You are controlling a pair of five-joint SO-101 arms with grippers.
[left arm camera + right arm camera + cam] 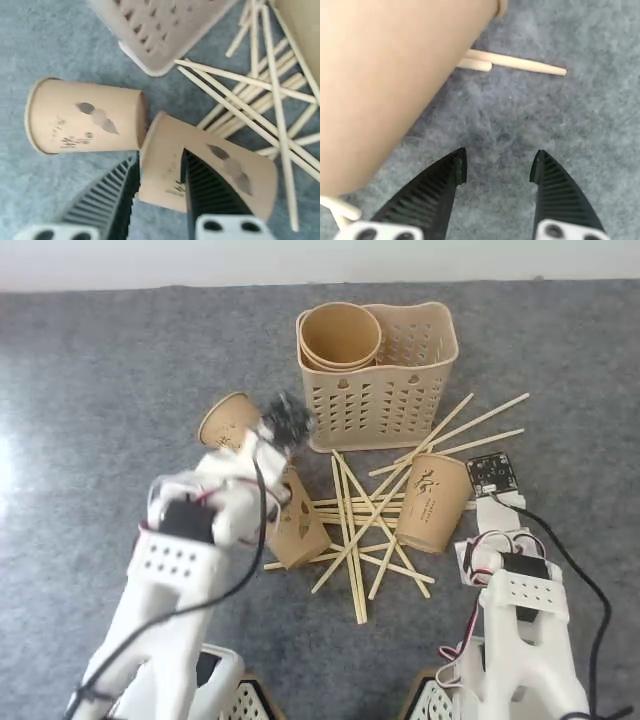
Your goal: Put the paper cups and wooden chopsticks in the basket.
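A beige slotted basket (400, 390) stands at the back with paper cups (340, 335) stacked in its left half. Three more cups lie on the mat: one at the left (228, 420), one beside it (297, 528), one at the right (433, 502). Wooden chopsticks (360, 530) lie scattered between and under them. My left gripper (160, 157) hangs open over the two left cups (85, 117), with the end of the nearer cup (225, 165) between its fingers. My right gripper (500, 155) is open over bare mat, right beside the right cup (395, 75).
The grey mat (100, 370) covers the whole table. Some chopsticks (470, 430) lie near the basket's front right corner. One chopstick tip (520, 64) pokes out from under the right cup. The right arm (515, 590) stands at the front right.
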